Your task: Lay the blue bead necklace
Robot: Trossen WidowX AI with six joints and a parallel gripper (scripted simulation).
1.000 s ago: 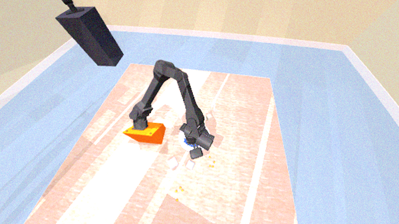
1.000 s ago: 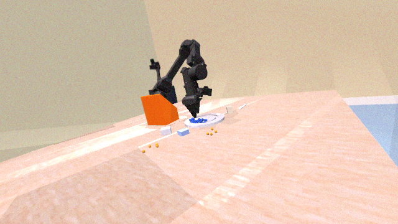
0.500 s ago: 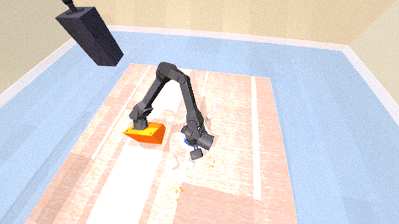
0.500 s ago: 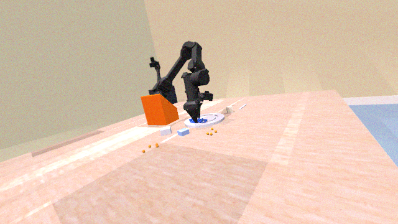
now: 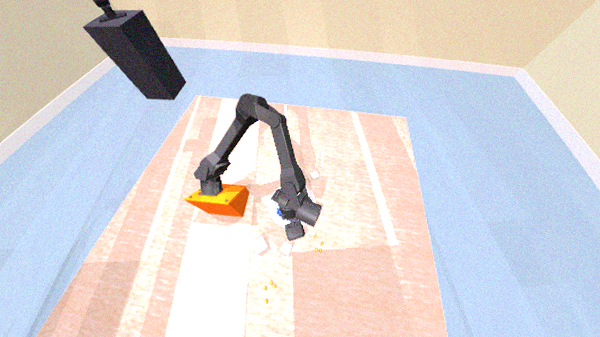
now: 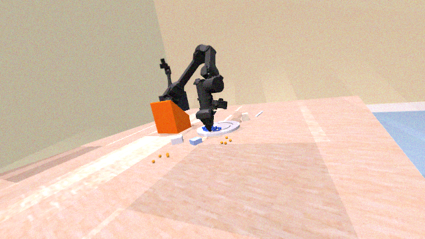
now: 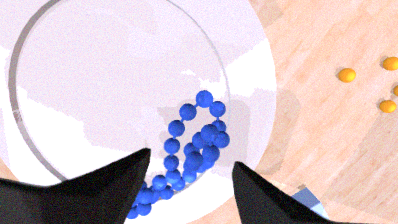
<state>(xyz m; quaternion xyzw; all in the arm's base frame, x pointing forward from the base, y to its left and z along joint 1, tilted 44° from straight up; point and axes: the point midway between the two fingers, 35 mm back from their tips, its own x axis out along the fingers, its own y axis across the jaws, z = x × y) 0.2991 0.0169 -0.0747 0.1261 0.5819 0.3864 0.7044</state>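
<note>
The blue bead necklace (image 5: pixel 280 212) (image 6: pixel 218 129) (image 7: pixel 204 98) lies bunched on the round white bead board (image 5: pixel 267 203) (image 6: pixel 236 126) (image 7: pixel 125 60). In the wrist view a narrow loop points up at the board's right part, with doubled, piled strands beside it and a tail running down-left behind the left finger. The circular groove (image 7: pixel 12 75) shows as a grey line; the beads lie across and beside its lower right. My gripper (image 6: pixel 210 129) (image 7: pixel 192 161) is open, fingers down at the board on either side of part of the bunch. The arm hides the fingertips in the top view.
Loose orange beads (image 5: pixel 322 243) (image 6: pixel 226 137) (image 7: pixel 347 75) lie beside the board, more (image 5: pixel 271 283) (image 6: pixel 167 155) farther off. A blue block (image 6: pixel 195 141) (image 7: pixel 306 199) and a white block (image 5: pixel 261 245) (image 6: pixel 176 139) are near. Another block (image 5: pixel 314 174) (image 6: pixel 245 116) stands behind. The orange base (image 5: pixel 221 203) (image 6: pixel 164 116) is left.
</note>
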